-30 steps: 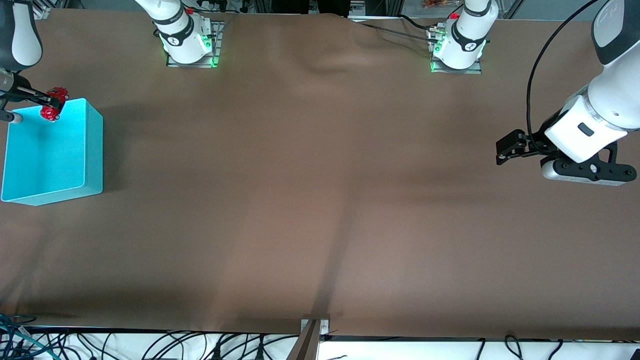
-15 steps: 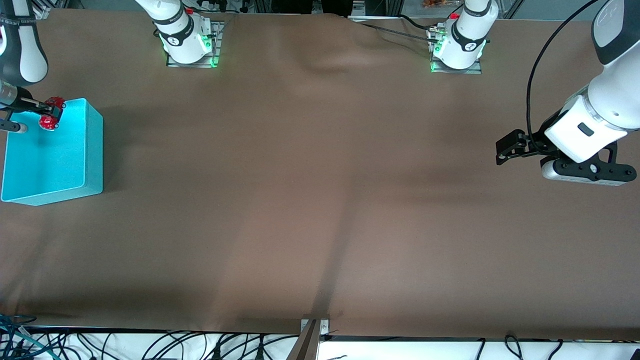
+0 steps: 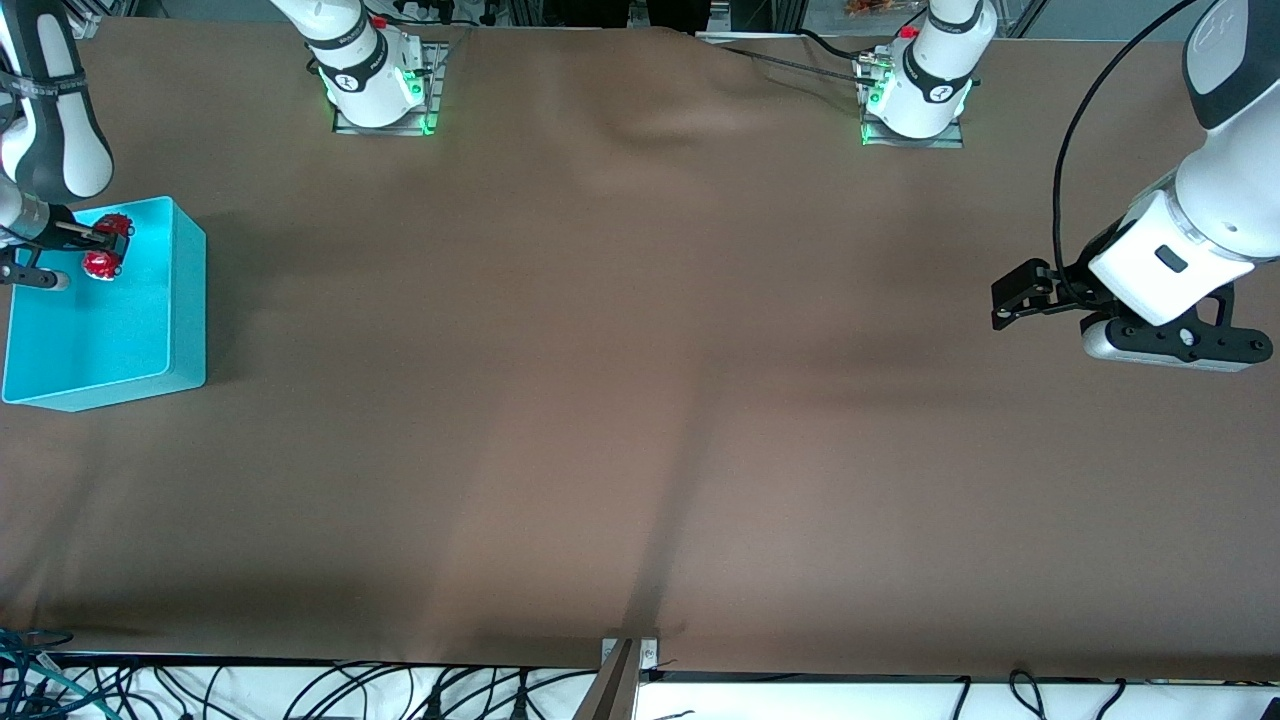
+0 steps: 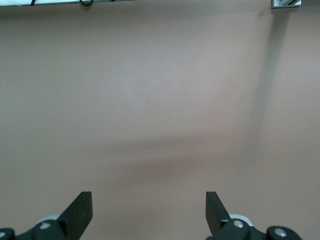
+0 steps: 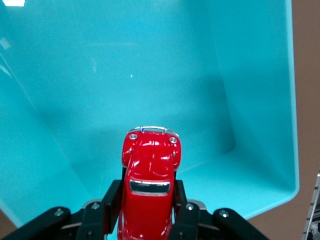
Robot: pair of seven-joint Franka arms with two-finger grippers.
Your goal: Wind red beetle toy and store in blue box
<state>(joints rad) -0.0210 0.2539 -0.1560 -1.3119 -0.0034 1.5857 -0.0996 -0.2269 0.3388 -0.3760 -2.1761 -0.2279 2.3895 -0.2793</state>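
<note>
The right gripper [image 3: 88, 248] hangs over the blue box [image 3: 180, 300], fingers [image 5: 107, 200] clamped on the red beetle toy [image 5: 150, 187], whose nose points to 12 o'clock in the right wrist view. The left gripper [image 4: 149, 212] waits over bare brown table [image 3: 640, 400], fingers spread wide.

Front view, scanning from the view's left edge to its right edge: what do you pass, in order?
blue box with the right gripper holding the red beetle toy over it → right arm's base → left arm's base → left gripper, open over bare table.
</note>
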